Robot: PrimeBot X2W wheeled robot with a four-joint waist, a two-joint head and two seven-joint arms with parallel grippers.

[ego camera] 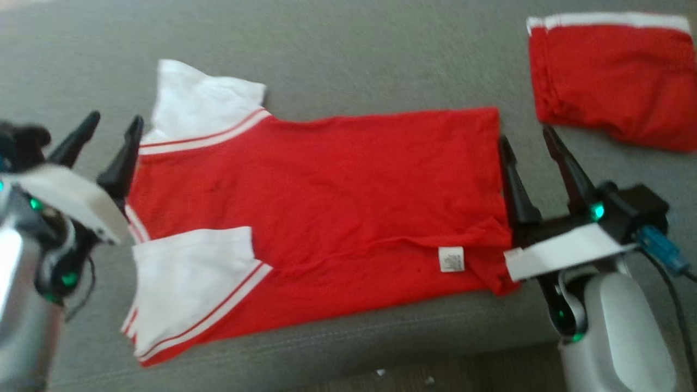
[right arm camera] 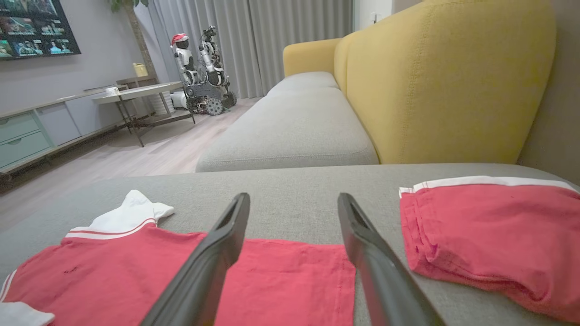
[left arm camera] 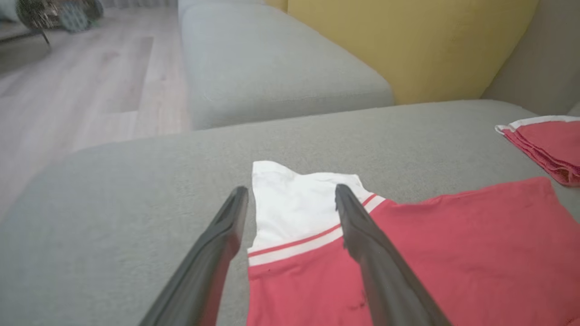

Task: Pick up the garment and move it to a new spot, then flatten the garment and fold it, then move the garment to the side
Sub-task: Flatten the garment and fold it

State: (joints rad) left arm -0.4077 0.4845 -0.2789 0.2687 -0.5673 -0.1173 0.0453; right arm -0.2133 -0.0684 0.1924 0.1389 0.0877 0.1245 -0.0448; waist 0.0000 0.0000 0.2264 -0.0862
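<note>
i am looking down on the grey sofa [ego camera: 337,49], which is taking up most of the head view, with its yellow back [right arm camera: 444,77] rising at 1 o'clock in the right wrist view. the shirt [ego camera: 326,185] is lying spread on the seat at the centre, red with two white sleeves pointing to 9 o'clock and its hem to 3 o'clock. a folded red piece [ego camera: 615,81] with a white band is lying apart from it at 2 o'clock. the left gripper [ego camera: 116,118] is hanging at the shirt's 9 o'clock edge, jaws standing wide and gripping nothing; in its wrist view the fingers are straddling the edge of the far sleeve, and i cannot tell whether they are touching cloth. the right gripper [ego camera: 524,134] is sitting just beside the hem at 3 o'clock, jaws also wide and empty. a small white label [ego camera: 451,258] is showing on the shirt at 5 o'clock.
</note>
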